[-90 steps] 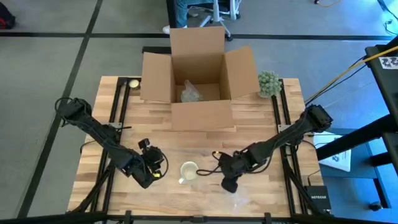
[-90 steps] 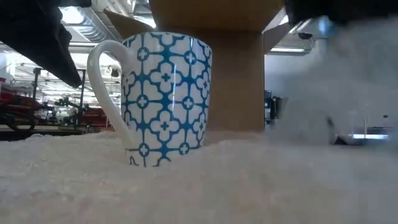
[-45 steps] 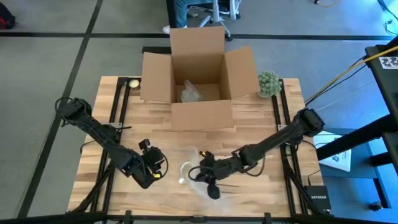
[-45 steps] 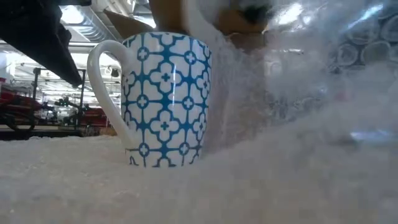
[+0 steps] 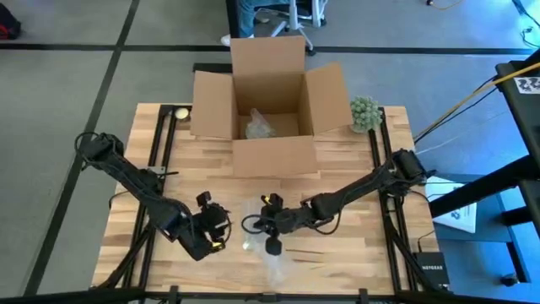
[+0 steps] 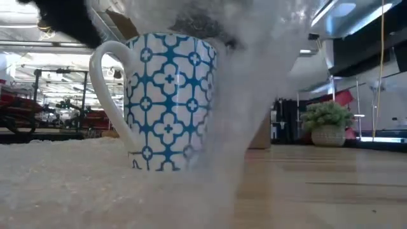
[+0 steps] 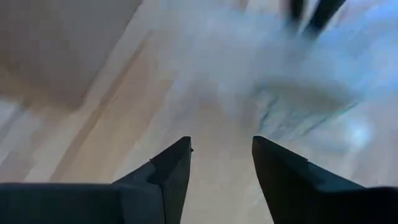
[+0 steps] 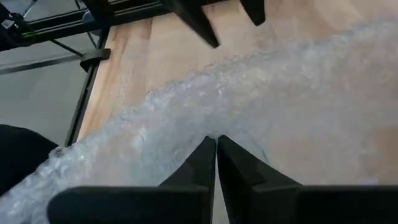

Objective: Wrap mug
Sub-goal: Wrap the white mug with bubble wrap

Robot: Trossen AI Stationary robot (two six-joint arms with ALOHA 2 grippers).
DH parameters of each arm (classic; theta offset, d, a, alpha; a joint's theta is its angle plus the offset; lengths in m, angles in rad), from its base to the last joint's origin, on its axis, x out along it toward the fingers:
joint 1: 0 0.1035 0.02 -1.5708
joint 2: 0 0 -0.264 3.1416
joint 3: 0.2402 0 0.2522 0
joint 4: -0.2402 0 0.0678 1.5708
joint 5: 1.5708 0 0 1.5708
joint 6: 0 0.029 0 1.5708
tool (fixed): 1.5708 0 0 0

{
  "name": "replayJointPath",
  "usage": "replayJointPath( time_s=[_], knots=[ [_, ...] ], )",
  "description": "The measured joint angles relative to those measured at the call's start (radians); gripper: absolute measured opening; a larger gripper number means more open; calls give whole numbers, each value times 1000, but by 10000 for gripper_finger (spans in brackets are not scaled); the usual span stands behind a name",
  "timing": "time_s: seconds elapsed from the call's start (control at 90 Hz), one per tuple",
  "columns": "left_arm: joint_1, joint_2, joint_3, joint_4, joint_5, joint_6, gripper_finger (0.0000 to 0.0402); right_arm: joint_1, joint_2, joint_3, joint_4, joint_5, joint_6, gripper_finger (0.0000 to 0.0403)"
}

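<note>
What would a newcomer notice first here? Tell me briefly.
The blue-and-white patterned mug stands upright at the table's front middle. A bubble wrap sheet is draped up over it, pinched in the right claw right above the mug. Behind stands an open cardboard box, with the left claw open beside the mug.

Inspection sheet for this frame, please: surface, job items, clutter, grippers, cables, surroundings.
Surface: wooden table.
Job's things: blue-patterned mug upright; bubble wrap drawn over it.
Clutter: open cardboard box, small plant, small round object at the far left corner.
Grippers: right gripper shut on the bubble wrap; left gripper open beside the mug.
Cables: yellow cable off the table's right.
Surroundings: office chair.
</note>
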Motion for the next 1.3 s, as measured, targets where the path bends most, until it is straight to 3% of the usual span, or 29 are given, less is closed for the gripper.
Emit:
replayJointPath(
  time_s=[0.322, 0.567, 0.956, 1.189, 1.3],
  knots=[
    [15, 0, -20, 284, -4, 203, 156, 1, 0, 0, -12, 13, -11, 1],
    [51, 62, -89, 396, 40, 206, 156, 2, 0, 0, -3, 13, -11, 1],
    [56, 105, -94, 405, 57, 203, 156, 2, -12, 19, -20, -45, -57, 1],
    [56, 105, -94, 407, 57, 203, 156, 9, -47, 197, -294, -191, -140, 1],
    [56, 105, -94, 406, 57, 201, 156, 33, -47, 277, -424, -178, -175, 1]
  ],
)
